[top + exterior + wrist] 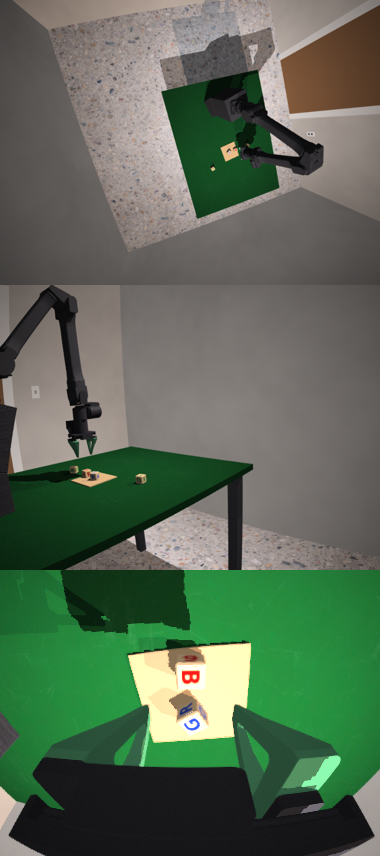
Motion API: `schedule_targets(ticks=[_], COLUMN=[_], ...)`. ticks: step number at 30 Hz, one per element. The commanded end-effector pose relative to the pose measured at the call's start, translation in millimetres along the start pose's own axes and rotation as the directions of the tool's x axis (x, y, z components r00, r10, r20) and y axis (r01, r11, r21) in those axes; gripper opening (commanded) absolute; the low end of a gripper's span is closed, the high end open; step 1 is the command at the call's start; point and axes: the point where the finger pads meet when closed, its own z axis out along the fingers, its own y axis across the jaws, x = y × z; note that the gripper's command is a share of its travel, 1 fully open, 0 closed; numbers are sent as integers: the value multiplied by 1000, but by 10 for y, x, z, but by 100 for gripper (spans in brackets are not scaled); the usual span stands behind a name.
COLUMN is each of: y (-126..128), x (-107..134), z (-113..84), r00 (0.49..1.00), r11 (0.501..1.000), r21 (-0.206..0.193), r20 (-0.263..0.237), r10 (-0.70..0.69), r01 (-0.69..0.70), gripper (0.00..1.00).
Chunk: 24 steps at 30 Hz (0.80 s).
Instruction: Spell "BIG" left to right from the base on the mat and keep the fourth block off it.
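Top view from high above, looking steeply down on the whole green table (196,184) (171,499), exterior view from beyond its edge, angled downward, mat (225,156) (105,477) (225,680) in all three, wrist view closest, facing down between the fingers.

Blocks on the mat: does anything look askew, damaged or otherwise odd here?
The G block looks askew on the tan mat: it is turned at an angle to the B block, so their letters don't line up. I see no damage.

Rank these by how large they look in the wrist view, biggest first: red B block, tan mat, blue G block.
1. Tan mat
2. Red B block and blue G block: too alike to rank
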Motion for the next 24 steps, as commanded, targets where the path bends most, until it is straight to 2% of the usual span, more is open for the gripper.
schedule_targets(ticks=[1, 14, 24], y=[-40, -75, -71], x=[5, -1, -2], z=[39, 52, 135], r00=[1000, 1000, 1000], r11=[1000, 1000, 1000], r21=[2, 13, 13], r20=[6, 7, 8], r10=[2, 2, 1], r01=[-2, -2, -1], gripper=[65, 65, 65])
